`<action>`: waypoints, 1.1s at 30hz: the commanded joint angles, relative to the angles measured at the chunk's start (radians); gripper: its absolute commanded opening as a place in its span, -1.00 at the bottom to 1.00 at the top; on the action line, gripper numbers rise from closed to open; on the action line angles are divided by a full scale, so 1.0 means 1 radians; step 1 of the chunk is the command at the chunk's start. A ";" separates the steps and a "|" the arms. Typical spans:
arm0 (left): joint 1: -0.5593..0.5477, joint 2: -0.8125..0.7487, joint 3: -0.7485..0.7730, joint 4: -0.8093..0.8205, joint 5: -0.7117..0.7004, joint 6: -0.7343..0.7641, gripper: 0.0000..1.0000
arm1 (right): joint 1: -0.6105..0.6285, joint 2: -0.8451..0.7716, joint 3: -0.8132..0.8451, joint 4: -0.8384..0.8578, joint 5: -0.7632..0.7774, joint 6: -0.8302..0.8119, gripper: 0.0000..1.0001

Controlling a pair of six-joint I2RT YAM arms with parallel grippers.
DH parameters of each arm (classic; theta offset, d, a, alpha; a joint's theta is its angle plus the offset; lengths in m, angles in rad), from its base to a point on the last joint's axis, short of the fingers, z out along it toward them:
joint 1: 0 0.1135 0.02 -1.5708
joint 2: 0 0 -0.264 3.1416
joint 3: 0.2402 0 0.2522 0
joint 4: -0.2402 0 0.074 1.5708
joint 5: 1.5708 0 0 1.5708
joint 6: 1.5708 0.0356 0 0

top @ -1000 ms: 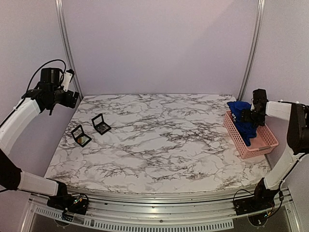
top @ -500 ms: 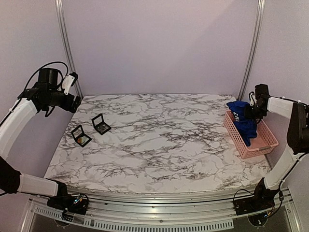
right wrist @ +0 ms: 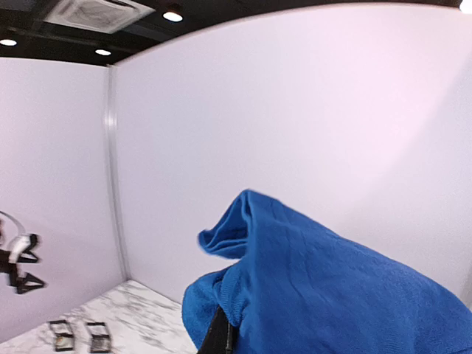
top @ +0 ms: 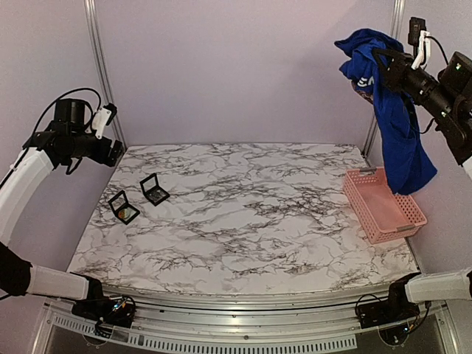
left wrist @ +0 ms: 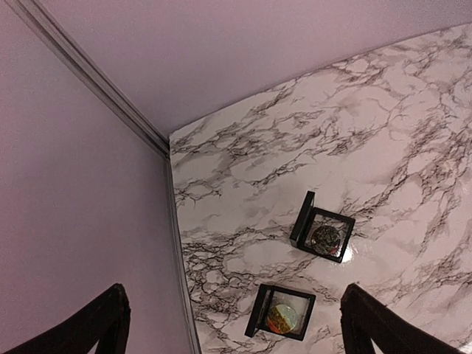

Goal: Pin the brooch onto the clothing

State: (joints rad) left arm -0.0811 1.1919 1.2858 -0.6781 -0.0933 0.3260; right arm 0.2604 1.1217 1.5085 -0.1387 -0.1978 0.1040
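The only writing I can spot is some white lettering [top: 366,80] on the blue T-shirt [top: 402,140], too small and crumpled to read.

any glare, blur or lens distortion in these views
Left wrist: a white glare patch on the marble table beside the upper black box. Right wrist: fisheye bends the wall along its top edge; the blue shirt blocks the lower right. Top external: even light, sharp.
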 commanded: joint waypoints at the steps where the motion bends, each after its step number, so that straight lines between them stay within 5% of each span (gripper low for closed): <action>1: 0.009 -0.034 0.013 -0.024 0.003 -0.009 0.99 | 0.238 0.181 0.127 0.024 -0.192 0.007 -1.00; 6: 0.011 -0.058 0.012 -0.047 0.000 0.010 0.99 | 0.432 0.410 0.315 -0.008 -0.317 -0.018 -1.00; 13: 0.009 -0.043 0.007 -0.050 0.015 0.020 0.99 | 0.422 0.518 0.269 -0.055 -0.017 0.085 -1.00; 19: 0.005 0.002 0.014 -0.072 0.184 0.051 0.97 | 0.341 0.647 0.169 -0.122 0.006 0.242 -0.97; 20: 0.003 0.009 0.016 -0.072 0.220 0.052 0.93 | 0.301 0.673 0.170 -0.152 0.007 0.284 -0.84; 23: -0.008 0.029 0.026 -0.071 0.322 0.053 0.84 | 0.156 0.785 0.182 -0.215 0.014 0.365 0.21; 25: -0.023 0.042 0.025 -0.068 0.364 0.047 0.79 | 0.054 0.864 0.215 -0.288 0.001 0.385 0.68; 28: -0.061 0.063 0.015 -0.073 0.398 0.048 0.71 | -0.023 0.959 0.288 -0.429 0.035 0.382 0.81; 33: -0.134 0.104 -0.013 -0.094 0.393 0.092 0.67 | 0.041 0.853 0.096 -0.395 0.104 0.247 0.76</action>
State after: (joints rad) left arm -0.1574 1.2640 1.2877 -0.7315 0.2592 0.3813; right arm 0.1913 2.0964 1.7000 -0.4915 -0.1253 0.4263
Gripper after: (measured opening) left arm 0.841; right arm 0.892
